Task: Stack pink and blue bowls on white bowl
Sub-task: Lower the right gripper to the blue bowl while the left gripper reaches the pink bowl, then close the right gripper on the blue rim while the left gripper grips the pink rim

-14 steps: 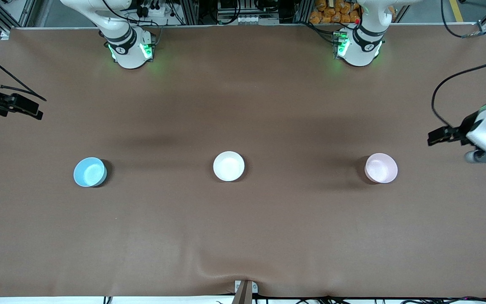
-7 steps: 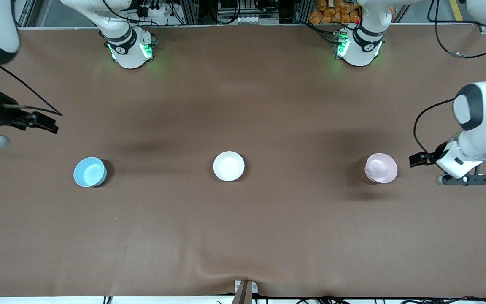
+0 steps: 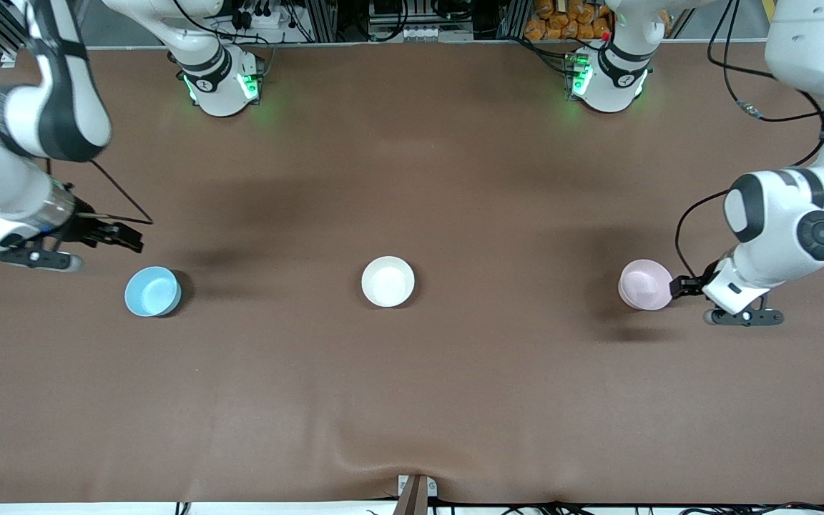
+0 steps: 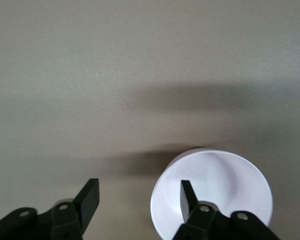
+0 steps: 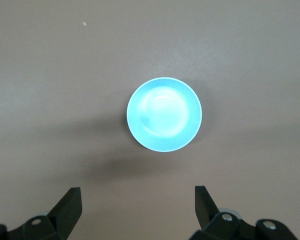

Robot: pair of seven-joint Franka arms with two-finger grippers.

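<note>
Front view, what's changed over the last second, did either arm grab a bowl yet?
No grab yet. The left gripper has come in from the table's end to the pink bowl, fingers open, one over its rim. The right gripper has moved in toward the blue bowl, open, not touching. All three bowls, including the white bowl, stayed put.

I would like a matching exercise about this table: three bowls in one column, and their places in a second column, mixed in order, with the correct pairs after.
Column one:
1. blue bowl
2. white bowl
3. pink bowl

Column two:
A. at the left arm's end, with the open left claw at its rim
B. in the middle of the row, between the other two
C. at the right arm's end, near the open right claw

Pairs: 1-C, 2-B, 3-A
</note>
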